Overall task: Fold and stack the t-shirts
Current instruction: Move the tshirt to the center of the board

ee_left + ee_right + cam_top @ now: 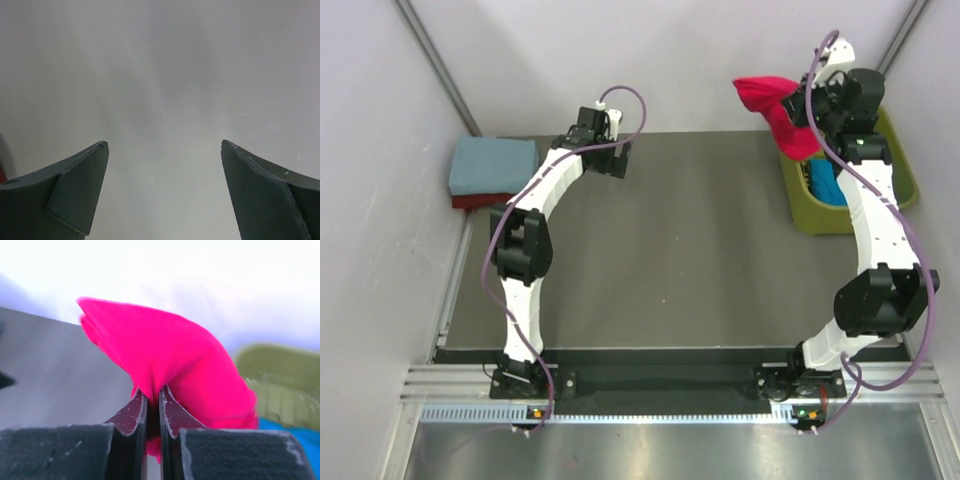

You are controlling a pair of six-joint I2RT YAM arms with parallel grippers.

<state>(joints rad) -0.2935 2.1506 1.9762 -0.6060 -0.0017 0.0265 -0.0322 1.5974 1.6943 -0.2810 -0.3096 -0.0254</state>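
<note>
A flat grey surface [700,260] spreads left of an olive-green plastic tub [817,215] holding a bright blue t-shirt [825,182]. Far left of the tub, a folded blue-grey t-shirt [492,165] tops a dark red t-shirt [475,201]. Above the tub, the right gripper [153,399] clamps its jaws on a bright red t-shirt [170,355]. The left gripper [165,150] holds its jaws wide apart.

Dark red tee [478,201]: only an edge shows beneath the blue-grey tee [494,165]. Blue tee [823,183] and tub [818,219]: partly behind the right arm [872,205]; blurred in the right wrist view. Red tee [770,98] covers the tub's far corner. Left fingers [75,195]: cut off at the bottom edge.
</note>
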